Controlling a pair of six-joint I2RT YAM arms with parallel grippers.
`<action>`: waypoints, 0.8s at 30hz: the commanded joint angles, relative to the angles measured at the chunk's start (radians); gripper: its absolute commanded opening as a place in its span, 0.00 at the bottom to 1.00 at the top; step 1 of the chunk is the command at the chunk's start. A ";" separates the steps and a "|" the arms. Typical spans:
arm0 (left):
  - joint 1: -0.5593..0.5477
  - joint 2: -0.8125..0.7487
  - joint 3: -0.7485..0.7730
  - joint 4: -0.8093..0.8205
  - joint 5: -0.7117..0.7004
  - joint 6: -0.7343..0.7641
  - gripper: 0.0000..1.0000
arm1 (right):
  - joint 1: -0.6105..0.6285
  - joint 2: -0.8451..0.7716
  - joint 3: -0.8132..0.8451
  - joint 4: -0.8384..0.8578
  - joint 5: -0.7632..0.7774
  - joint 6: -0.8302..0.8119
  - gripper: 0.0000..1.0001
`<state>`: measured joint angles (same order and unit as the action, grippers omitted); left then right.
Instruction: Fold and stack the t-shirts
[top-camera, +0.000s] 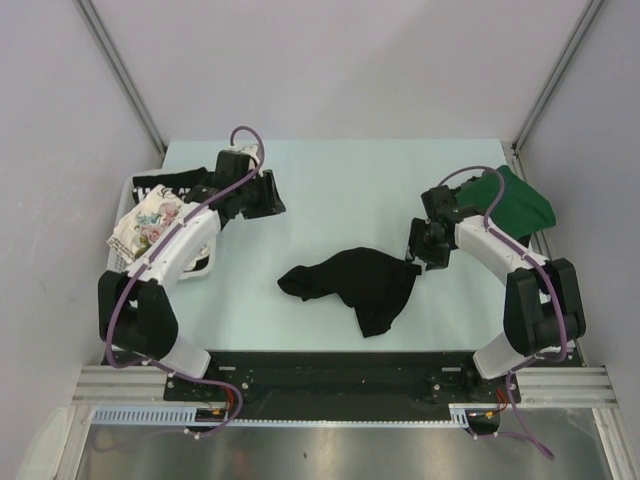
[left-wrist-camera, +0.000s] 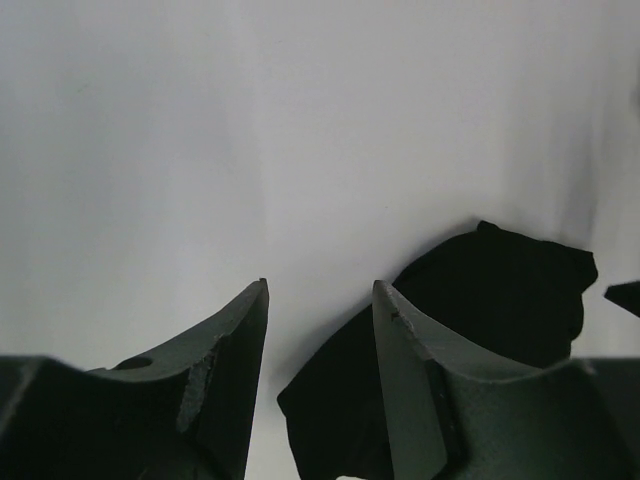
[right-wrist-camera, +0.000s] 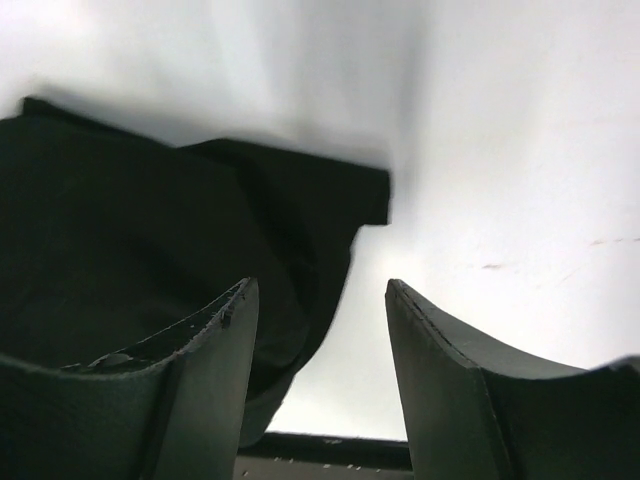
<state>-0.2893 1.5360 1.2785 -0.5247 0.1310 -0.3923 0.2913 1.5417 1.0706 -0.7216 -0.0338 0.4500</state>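
Observation:
A plain black t-shirt (top-camera: 355, 285) lies crumpled in the middle of the table. My right gripper (top-camera: 420, 260) is open just above the shirt's right end; in the right wrist view the cloth (right-wrist-camera: 150, 240) lies under the left finger and the gripper (right-wrist-camera: 318, 290) holds nothing. My left gripper (top-camera: 265, 198) is open and empty at the back left, apart from the shirt, which shows beyond its fingers (left-wrist-camera: 500, 290). A dark green t-shirt (top-camera: 522, 205) lies at the right edge. A white floral-print t-shirt (top-camera: 145, 228) and a black one with white lettering (top-camera: 165, 185) sit in the basket.
The white slatted basket (top-camera: 200, 268) stands at the table's left edge beside my left arm. Grey walls close in the table on the left, right and back. A black rail runs along the near edge (top-camera: 330, 365).

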 joint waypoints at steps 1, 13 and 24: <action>-0.010 -0.077 -0.002 0.026 0.052 0.032 0.51 | -0.024 0.037 -0.017 0.059 0.057 -0.034 0.58; -0.013 -0.135 -0.001 0.002 0.055 0.041 0.52 | -0.047 0.093 -0.054 0.128 0.054 -0.063 0.56; -0.016 -0.165 0.024 -0.023 0.047 0.044 0.53 | -0.052 0.133 -0.083 0.183 0.043 -0.076 0.51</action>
<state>-0.2966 1.4220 1.2739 -0.5407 0.1646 -0.3717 0.2440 1.6707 1.0039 -0.5823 -0.0036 0.3874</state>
